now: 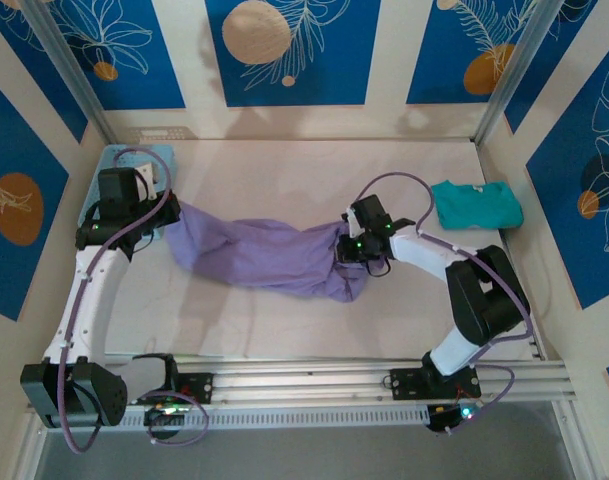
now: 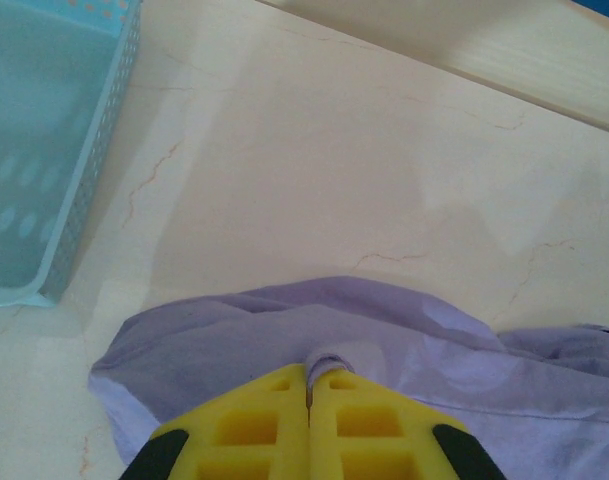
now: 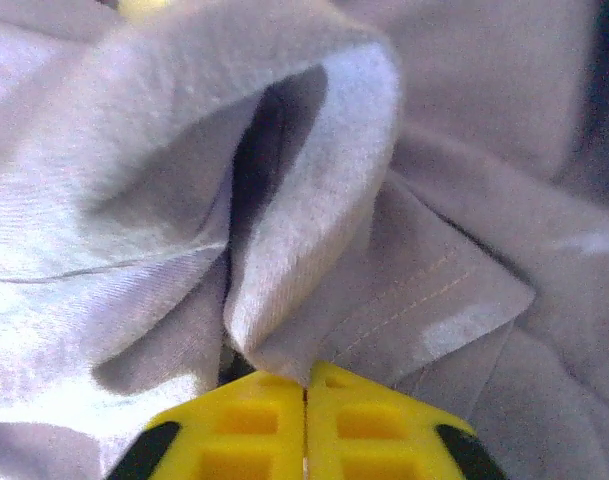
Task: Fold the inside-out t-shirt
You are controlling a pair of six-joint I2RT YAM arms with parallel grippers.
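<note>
Just right of the light blue basket (image 1: 156,156), your inside-out t-shirt (image 1: 264,255) lies bunched into a long band on the table (image 1: 284,170); its long axis runs from the basket out toward mid-table. Your left gripper (image 2: 309,385) is pinched together on the end beside the basket; your right gripper (image 3: 306,385) is clamped on folds at the end farthest from the basket. Each arm is nearest its own end, so I judge spreading means pulling apart along that axis.

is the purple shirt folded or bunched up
Bunched, not folded: the t-shirt stretches as a crumpled strip between the left gripper and right gripper.
</note>
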